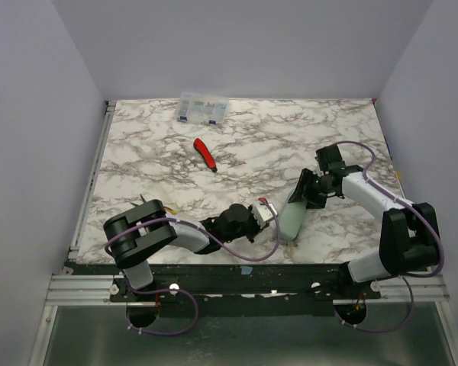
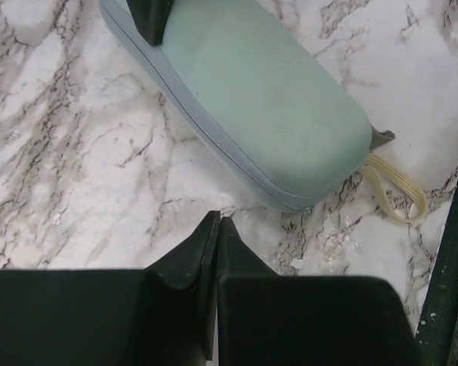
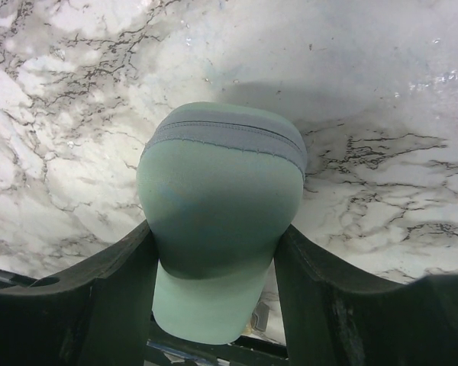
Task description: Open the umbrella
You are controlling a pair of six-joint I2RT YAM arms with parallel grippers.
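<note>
Our left arm (image 1: 185,233) and right arm (image 1: 369,194) look alike: chunky black joint housings joined by smooth pale-grey links, a thin purple cable (image 1: 248,259) looping along each. Our fingers (image 2: 185,263) are matte black, wedge-shaped plastic.

The umbrella (image 3: 217,229), at the centre of the right wrist view, is covered in mint-green cloth, matt and finely woven, with a stitched seam. Its beige strap (image 2: 383,185) looks like ribbed webbing. The desk (image 1: 290,137) has a smooth, glossy marble-patterned top. The black jaws look like matt hard plastic. The screwdriver (image 1: 204,152) has a shiny red plastic handle.
</note>
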